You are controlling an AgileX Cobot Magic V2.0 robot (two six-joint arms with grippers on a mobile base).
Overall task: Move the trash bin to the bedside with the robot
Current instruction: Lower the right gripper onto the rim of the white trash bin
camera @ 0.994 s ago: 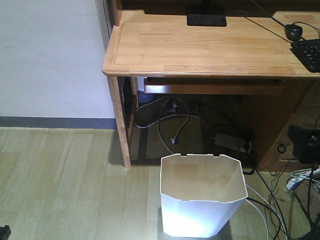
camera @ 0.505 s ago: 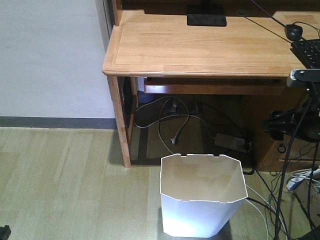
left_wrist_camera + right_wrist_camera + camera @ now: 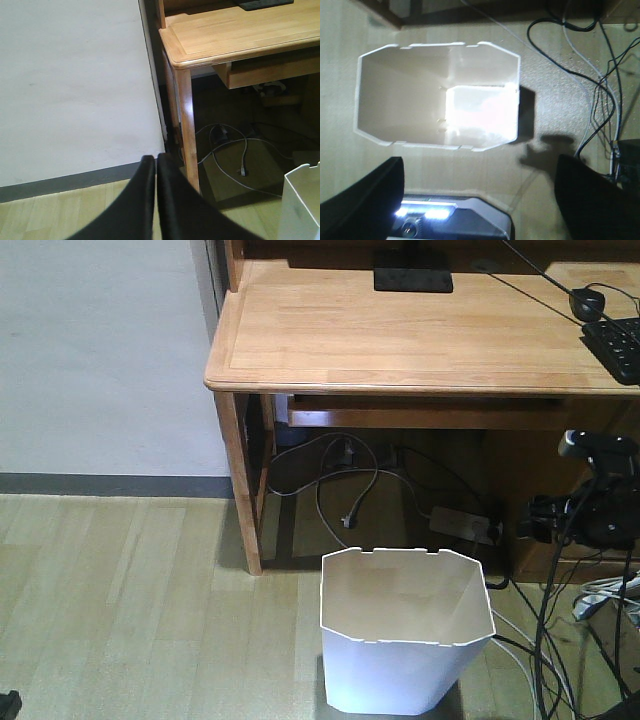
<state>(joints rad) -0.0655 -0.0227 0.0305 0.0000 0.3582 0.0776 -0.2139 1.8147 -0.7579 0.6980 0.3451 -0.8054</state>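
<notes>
Hangs beside trash bin [image 3: 405, 90], right tool [image 3: 480, 162] spread wide, left tool [image 3: 152, 200] pinched together. Looks light, bendy; grab the rim [image 3: 445, 45].

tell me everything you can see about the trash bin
The trash bin is white, thin-looking plastic, tapering toward its base, with an eight-sided cut-corner rim that has small notches on its two long edges. The cream inside is empty, with glare on the bottom. It stands upright and open-topped on the light wooden floor, just in front of the wooden desk. Loose cables run close by its right side; whether they touch it is unclear.
</notes>
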